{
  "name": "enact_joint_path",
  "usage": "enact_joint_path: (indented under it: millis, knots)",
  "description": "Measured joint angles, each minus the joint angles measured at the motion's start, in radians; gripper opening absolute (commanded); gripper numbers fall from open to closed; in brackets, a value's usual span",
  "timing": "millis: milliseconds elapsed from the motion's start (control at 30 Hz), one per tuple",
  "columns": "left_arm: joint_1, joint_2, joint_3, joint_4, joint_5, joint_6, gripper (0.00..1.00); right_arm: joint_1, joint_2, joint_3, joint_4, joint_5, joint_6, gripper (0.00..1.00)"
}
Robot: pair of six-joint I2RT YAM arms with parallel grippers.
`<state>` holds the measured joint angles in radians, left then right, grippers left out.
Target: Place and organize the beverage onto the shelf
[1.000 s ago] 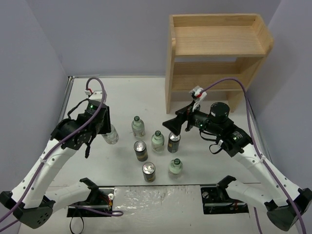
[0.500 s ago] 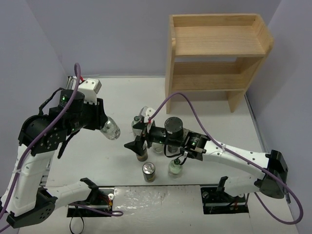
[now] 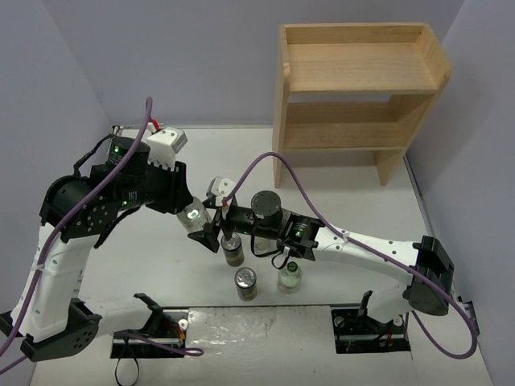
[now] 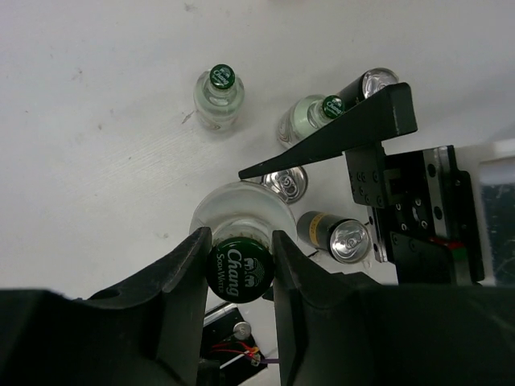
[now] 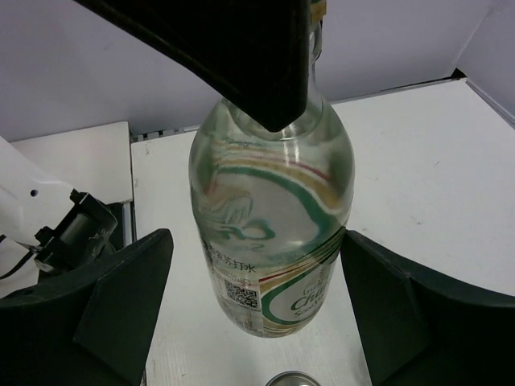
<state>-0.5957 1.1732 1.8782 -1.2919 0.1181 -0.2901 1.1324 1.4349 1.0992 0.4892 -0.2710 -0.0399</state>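
The shelf is set at the far right of the table. A clear bottle is held off the table, left of centre, with the left gripper clenched on its dark cap, while the right gripper is spread astride its body, seemingly without pressing it. The other drinks are stood near the middle.
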Motion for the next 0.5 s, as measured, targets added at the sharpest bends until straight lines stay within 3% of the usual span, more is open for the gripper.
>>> enact_joint_path:
  millis: [233, 300, 367, 433, 467, 500]
  knots:
    - [-0.010, 0.044, 0.067, -0.036, 0.041, 0.040, 0.03, 0.000, 0.005, 0.006, 0.002, 0.002, -0.026, 0.77]
    - [-0.016, 0.055, 0.070, -0.037, 0.045, 0.048, 0.02, 0.000, 0.006, 0.008, 0.000, 0.005, -0.035, 0.69]
    - [-0.019, 0.063, 0.071, -0.042, 0.050, 0.052, 0.03, -0.001, 0.009, 0.011, 0.000, 0.014, -0.048, 0.43]
    - [-0.021, 0.071, 0.080, -0.058, 0.049, 0.060, 0.03, -0.003, 0.015, 0.016, -0.007, 0.018, -0.040, 0.24]
    - [-0.021, 0.077, 0.087, -0.062, 0.048, 0.063, 0.02, -0.003, 0.018, 0.019, -0.007, 0.018, -0.045, 0.00]
    - [-0.021, 0.084, 0.095, -0.067, 0.048, 0.067, 0.03, -0.003, 0.019, 0.021, -0.008, 0.017, -0.047, 0.00]
